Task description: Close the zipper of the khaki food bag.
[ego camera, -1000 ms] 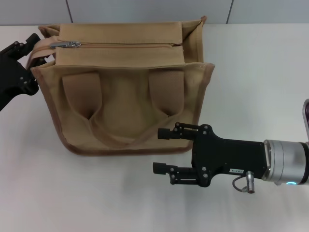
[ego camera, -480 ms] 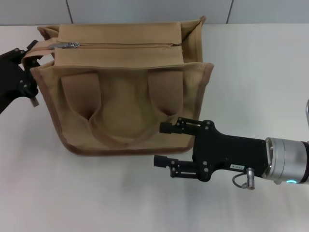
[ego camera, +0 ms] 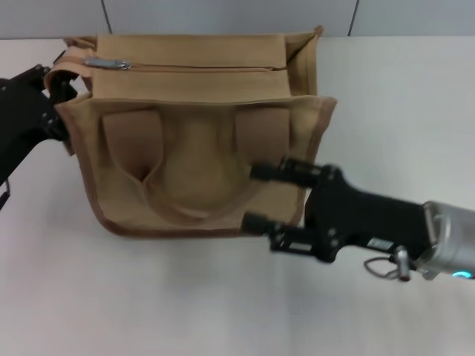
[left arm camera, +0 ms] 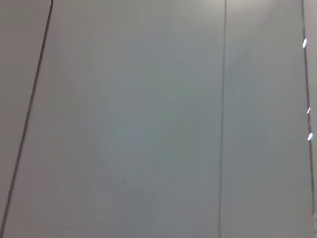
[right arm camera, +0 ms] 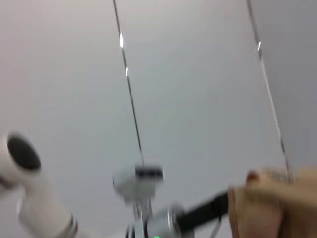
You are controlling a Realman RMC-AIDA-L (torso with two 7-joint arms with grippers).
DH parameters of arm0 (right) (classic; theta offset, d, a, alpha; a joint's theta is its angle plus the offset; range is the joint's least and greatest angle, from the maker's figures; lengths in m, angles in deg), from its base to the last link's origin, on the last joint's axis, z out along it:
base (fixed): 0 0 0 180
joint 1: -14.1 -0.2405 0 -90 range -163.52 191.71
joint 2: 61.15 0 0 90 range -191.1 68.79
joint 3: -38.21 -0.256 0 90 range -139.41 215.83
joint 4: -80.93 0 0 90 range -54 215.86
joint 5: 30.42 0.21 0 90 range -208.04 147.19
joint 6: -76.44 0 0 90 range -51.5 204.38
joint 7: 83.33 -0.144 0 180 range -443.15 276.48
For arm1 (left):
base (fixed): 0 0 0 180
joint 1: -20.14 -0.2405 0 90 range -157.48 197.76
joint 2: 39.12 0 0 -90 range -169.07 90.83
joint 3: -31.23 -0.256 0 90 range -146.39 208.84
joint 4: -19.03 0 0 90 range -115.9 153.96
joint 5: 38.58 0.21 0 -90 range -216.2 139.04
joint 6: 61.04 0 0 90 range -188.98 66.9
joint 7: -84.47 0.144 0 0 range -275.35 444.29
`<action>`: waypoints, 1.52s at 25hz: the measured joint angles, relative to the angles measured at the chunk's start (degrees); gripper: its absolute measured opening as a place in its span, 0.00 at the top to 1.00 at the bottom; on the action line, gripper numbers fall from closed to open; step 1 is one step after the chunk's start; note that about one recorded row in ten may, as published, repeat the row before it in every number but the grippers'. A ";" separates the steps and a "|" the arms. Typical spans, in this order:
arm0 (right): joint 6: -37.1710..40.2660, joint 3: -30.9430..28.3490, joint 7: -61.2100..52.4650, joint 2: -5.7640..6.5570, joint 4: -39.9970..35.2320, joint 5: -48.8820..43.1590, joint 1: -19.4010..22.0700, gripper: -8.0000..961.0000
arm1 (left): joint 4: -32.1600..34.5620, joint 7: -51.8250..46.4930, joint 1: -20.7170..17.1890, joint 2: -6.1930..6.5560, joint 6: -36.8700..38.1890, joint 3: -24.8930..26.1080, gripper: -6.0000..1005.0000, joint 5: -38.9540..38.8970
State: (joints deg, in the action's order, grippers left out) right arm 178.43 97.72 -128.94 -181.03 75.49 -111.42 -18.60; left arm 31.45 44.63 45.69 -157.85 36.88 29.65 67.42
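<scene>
The khaki food bag (ego camera: 193, 148) stands on the white table in the head view, front pocket and looped handles facing me. The zipper (ego camera: 200, 68) runs along its top panel as a thin dark line, with the silver pull tab (ego camera: 110, 64) at the left end. My left gripper (ego camera: 58, 100) is against the bag's left end, just below the tab. My right gripper (ego camera: 252, 196) is open and empty, tilted, its fingertips at the bag's lower right front. A corner of the bag shows in the right wrist view (right arm camera: 267, 208).
The white table (ego camera: 401, 104) stretches to the right of and in front of the bag. A grey panelled wall (ego camera: 223, 15) runs behind it. The left wrist view shows only wall panels (left arm camera: 148, 124).
My right gripper has risen and tilted toward the bag's lower right front. The bag has shifted slightly to the right and turned a little. The left gripper stays at the bag's left end.
</scene>
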 joint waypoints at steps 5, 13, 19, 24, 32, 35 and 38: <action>1.43 -0.02 -7.98 0.04 -0.24 5.87 -0.66 0.24 | -2.86 -0.03 2.37 -0.03 4.04 0.00 0.98 -0.88; -1.31 0.00 -19.19 0.09 -1.12 9.34 -4.99 0.24 | -5.90 -0.06 6.37 -0.10 4.99 -0.07 0.97 -0.88; -3.84 0.00 -22.28 0.06 -1.10 11.42 -7.79 0.24 | -7.80 0.16 8.20 -0.22 4.95 -0.02 0.97 -0.67; -4.48 0.05 -21.89 0.03 -1.13 11.52 -8.63 0.24 | -8.00 -1.60 8.41 -0.16 5.22 0.38 0.97 0.25; -5.61 -0.07 -21.03 0.00 -1.16 12.84 -9.96 0.24 | -8.43 -3.22 10.15 -0.06 3.84 -1.88 0.97 1.28; -6.07 0.03 -20.30 0.00 -1.16 13.16 -11.25 0.24 | -8.73 -2.61 10.65 -0.33 2.72 -2.43 0.97 1.58; -6.87 0.63 -20.25 0.00 -1.06 13.09 -12.82 0.24 | -9.30 -2.45 11.02 -0.28 2.55 -2.24 0.97 1.56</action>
State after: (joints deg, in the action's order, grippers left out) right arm 171.57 98.35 -149.19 -181.04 74.44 -98.33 -31.42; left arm 22.14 42.19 56.71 -158.13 39.43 27.41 68.97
